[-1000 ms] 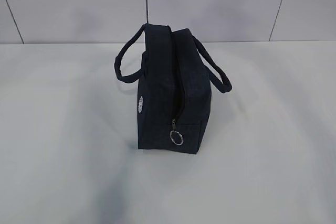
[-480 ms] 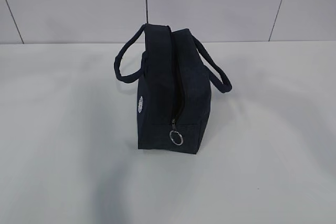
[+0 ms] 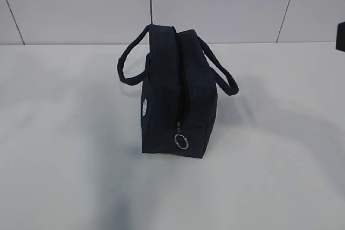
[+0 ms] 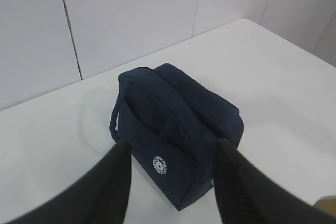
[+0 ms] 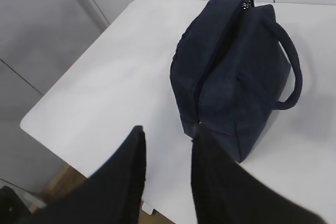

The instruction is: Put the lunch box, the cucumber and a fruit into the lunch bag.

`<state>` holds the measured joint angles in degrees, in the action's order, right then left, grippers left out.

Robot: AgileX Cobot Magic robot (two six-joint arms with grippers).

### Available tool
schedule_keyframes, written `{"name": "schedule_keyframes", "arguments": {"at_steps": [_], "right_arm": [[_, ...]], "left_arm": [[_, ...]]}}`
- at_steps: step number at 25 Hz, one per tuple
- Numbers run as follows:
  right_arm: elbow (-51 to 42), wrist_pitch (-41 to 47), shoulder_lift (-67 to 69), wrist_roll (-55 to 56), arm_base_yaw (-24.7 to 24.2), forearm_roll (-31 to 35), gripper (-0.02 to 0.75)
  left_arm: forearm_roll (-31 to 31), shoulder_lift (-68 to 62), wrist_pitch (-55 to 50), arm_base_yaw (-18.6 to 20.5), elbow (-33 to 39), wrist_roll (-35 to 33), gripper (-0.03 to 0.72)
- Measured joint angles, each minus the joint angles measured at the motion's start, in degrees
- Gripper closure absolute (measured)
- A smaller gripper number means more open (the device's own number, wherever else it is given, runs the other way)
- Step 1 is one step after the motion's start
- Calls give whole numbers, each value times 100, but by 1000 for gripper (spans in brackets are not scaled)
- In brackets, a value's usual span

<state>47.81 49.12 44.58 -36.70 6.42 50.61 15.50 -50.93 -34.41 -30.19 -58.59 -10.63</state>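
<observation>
The dark navy lunch bag (image 3: 175,79) stands upright on the white table (image 3: 64,133), its two loop handles hanging to either side. Its top zipper looks open, with the metal ring pull (image 3: 181,141) on the near end. The round white logo (image 3: 144,107) faces left. My left gripper (image 4: 173,145) is open and empty, held high above the bag (image 4: 178,103) on its logo (image 4: 161,164) side. My right gripper (image 5: 169,128) is open and empty, above the table beside the bag's (image 5: 236,61) end. The lunch box, the cucumber and the fruit are out of view.
White tiled wall (image 3: 215,4) stands behind the table. The right wrist view shows the table's corner and edge (image 5: 31,124) with floor below. A dark bit of arm (image 3: 341,36) shows at the exterior view's right edge.
Dark arm parts at the top left of the exterior view have left the frame. A dark arm part now shows at the right edge. The bag has not moved.
</observation>
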Motion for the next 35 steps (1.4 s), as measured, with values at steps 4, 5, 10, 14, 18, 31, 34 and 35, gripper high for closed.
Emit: {"name": "schedule_keyframes", "arguments": {"at_steps": [4, 5, 10, 14, 18, 31, 34, 35], "right_arm": [[0, 62, 196, -251, 0, 173, 500], [0, 161, 272, -366, 0, 199, 494], [0, 730, 969, -1136, 0, 247, 385], [-83, 1015, 1605, -2273, 0, 597, 330], [-470, 1014, 2075, -3773, 0, 1514, 322], [-1131, 808, 3702, -7463, 0, 3246, 320], [-1131, 958, 4277, -8099, 0, 3535, 319], [-1131, 1025, 4477, -8309, 0, 3649, 319]], "left_arm": [[0, 77, -22, 0, 59, 0, 319], [0, 77, -34, 0, 59, 0, 319], [0, 77, -93, 0, 68, 0, 319], [0, 77, -172, 0, 68, 0, 323], [10, 77, -207, 0, 68, 0, 325], [41, 77, -217, 0, 68, 0, 326], [41, 77, -217, 0, 68, 0, 326], [41, 77, -217, 0, 68, 0, 326]]}}
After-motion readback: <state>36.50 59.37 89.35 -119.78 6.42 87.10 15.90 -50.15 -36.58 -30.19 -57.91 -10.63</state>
